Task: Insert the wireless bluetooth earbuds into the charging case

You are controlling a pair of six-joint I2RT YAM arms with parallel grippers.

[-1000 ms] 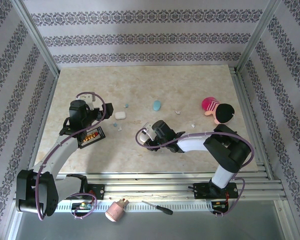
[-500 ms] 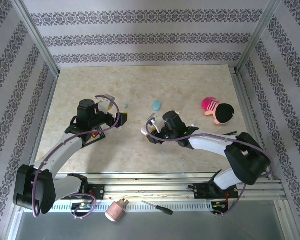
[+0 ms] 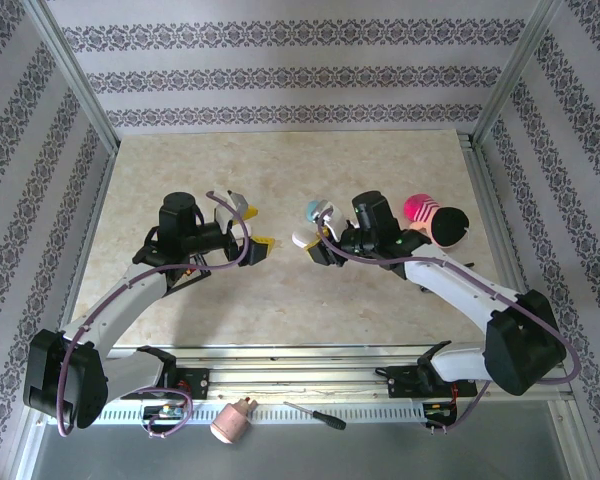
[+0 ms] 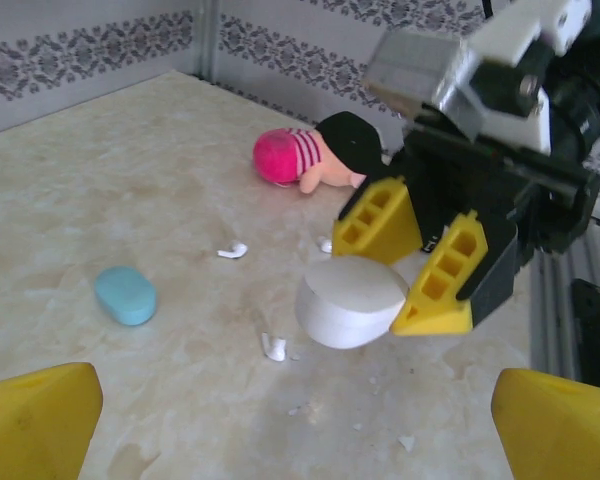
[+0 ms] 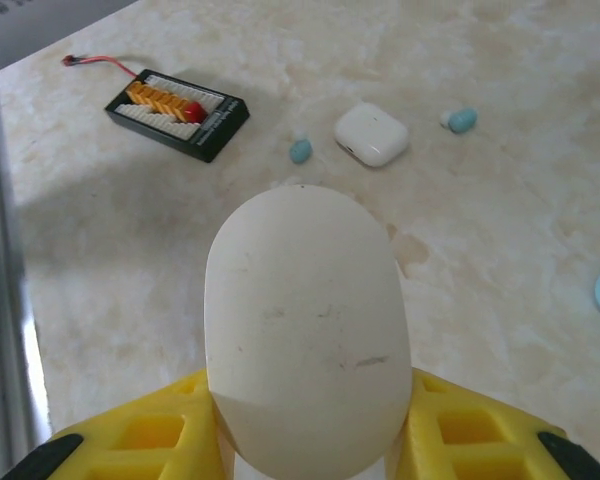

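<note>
My right gripper [image 5: 305, 430] is shut on the white oval charging case [image 5: 305, 320] and holds it above the table, near the middle [image 3: 302, 241]. The left wrist view shows that same case [image 4: 350, 300] between the right gripper's yellow fingers [image 4: 380, 215]. My left gripper [image 3: 252, 228] is open and empty and faces the case from the left, its fingertips [image 4: 40, 420] spread wide. Small white earbuds [image 4: 273, 348] [image 4: 232, 250] lie on the table under and beyond the case. Pale blue-green earbuds [image 5: 300, 150] [image 5: 461, 120] lie farther off.
A blue case [image 4: 126, 295] lies on the table beyond the held case. A white square case [image 5: 371, 133] sits between the blue-green buds. A black board with orange parts [image 5: 177, 100] lies beyond. A pink plush toy [image 3: 432, 220] is at the right. A screwdriver [image 3: 315, 415] rests on the front rail.
My right arm has lifted the white case and carried it right and away. My left gripper has swung right towards the middle and now faces it, still open.
</note>
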